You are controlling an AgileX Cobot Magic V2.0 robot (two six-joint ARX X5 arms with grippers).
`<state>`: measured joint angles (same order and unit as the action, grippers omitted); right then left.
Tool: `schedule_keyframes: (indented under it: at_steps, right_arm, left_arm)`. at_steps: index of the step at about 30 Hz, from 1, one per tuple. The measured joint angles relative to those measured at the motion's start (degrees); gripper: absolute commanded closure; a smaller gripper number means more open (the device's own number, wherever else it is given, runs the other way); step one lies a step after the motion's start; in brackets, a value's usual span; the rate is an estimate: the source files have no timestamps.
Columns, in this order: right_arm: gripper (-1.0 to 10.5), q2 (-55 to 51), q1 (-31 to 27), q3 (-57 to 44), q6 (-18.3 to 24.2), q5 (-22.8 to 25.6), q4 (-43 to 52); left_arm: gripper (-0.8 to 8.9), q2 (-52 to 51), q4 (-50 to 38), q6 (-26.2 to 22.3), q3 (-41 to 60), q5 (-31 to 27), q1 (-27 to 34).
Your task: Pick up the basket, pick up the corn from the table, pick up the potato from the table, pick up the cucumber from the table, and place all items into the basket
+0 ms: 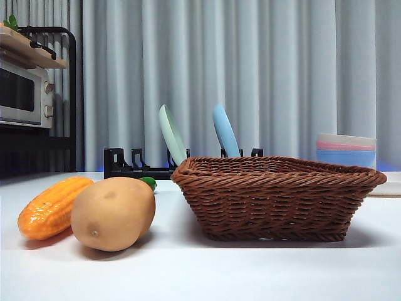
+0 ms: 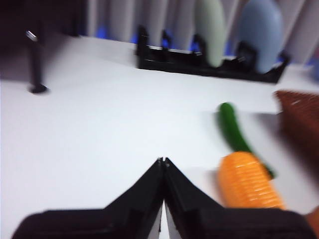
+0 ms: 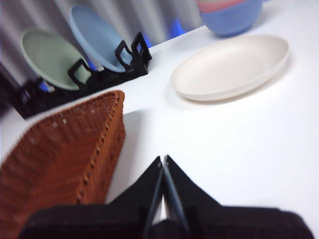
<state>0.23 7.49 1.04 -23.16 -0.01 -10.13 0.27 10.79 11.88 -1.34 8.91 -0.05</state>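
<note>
The brown wicker basket [image 1: 279, 197] stands empty on the white table [image 1: 200, 269], right of centre. Left of it lie the tan potato [image 1: 113, 213] and the orange corn [image 1: 53, 207], side by side. Only the green tip of the cucumber [image 1: 148, 182] peeks out behind the potato. In the left wrist view my left gripper [image 2: 163, 162] is shut and empty above bare table, with the corn [image 2: 249, 181] and the cucumber [image 2: 234, 132] off to one side. My right gripper [image 3: 163, 160] is shut and empty beside the basket [image 3: 60, 159]. Neither arm shows in the front view.
A black dish rack [image 1: 135, 164] at the back holds a pale green plate [image 1: 171, 133] and a blue plate [image 1: 225, 131]. Stacked bowls [image 1: 346, 149] stand at the back right, with a white oval dish [image 3: 232, 65] near them. A microwave on a shelf [image 1: 25, 94] stands far left.
</note>
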Motion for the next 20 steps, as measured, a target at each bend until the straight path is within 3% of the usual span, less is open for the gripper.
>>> schedule_keyframes:
  at_steps: [2, 6, 15, 20]
  right_arm:
    - [9.6, 0.0, 0.0, 0.0, -3.7, 0.0, 0.5]
    - [9.6, 0.0, 0.0, 0.0, -6.7, 0.0, 1.2]
    - [9.6, 5.2, 0.0, 5.5, -7.7, 0.0, 0.1]
    - [9.6, 13.8, 0.0, 12.4, -5.7, 0.0, 0.1]
  left_arm:
    - [8.16, 0.0, -0.2, 4.4, 0.0, 1.2, 0.0]
    - [8.19, 0.0, -1.5, 8.9, 0.1, 2.0, 0.0]
    - [8.19, 3.2, -0.1, 10.5, -6.3, 2.0, 0.0]
    - [8.19, 11.0, -0.1, 10.1, -14.0, 2.1, 0.0]
